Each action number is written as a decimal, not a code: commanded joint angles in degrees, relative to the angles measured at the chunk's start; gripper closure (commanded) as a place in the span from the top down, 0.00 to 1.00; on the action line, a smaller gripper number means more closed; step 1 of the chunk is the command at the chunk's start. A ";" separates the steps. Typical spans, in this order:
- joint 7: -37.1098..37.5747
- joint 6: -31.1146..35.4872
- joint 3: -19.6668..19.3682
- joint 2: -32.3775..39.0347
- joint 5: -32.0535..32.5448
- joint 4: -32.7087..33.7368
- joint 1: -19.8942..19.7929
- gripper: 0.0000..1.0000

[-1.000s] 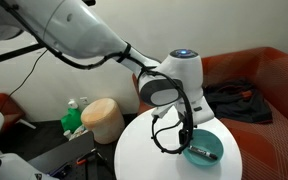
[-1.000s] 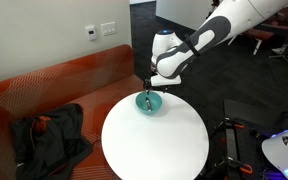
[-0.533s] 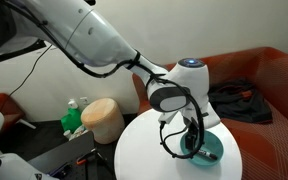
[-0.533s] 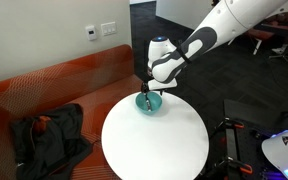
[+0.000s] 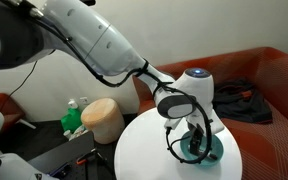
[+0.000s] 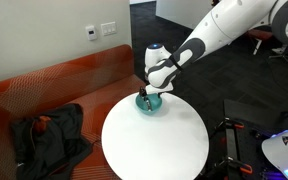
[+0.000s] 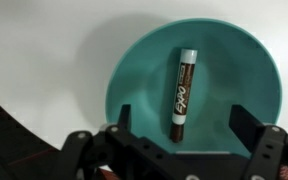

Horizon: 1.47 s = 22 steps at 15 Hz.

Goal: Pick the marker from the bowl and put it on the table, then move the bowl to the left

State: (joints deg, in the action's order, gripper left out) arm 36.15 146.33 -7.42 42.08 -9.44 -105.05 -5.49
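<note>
Noted black two-finger gripper (image 7: 184, 122) spread wide and empty, hanging above short dark Expo marker (image 7: 182, 92) flat inside round teal-green bowl (image 7: 134, 70) near edge of white round table (image 7: 44, 50); risk: wide fingertips (image 7: 124, 118) striking sloped wall on descent, skidding bowl off table.

arm (image 5: 94, 40): stretched out, bent downward | hand (image 7: 184, 125): pointing down; jaws wide apart; apparently empty
</note>
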 commanded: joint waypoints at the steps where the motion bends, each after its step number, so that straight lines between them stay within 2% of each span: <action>1: -0.89 0.46 -0.70 3.31 -1.86 3.86 0.35 1.00; 18: 0.40 -2.94 -1.90 12.41 -1.46 13.99 0.86 1.00; 19: 0.43 -3.08 -1.92 12.68 -1.44 14.28 0.88 0.89; 20: 0.43 -3.21 -1.91 12.94 -1.45 14.57 0.86 0.72; 22: 0.49 -3.32 -1.96 13.28 -1.44 14.97 0.89 0.59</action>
State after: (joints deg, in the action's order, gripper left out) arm 36.24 145.40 -8.35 54.31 -9.66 -92.45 -5.43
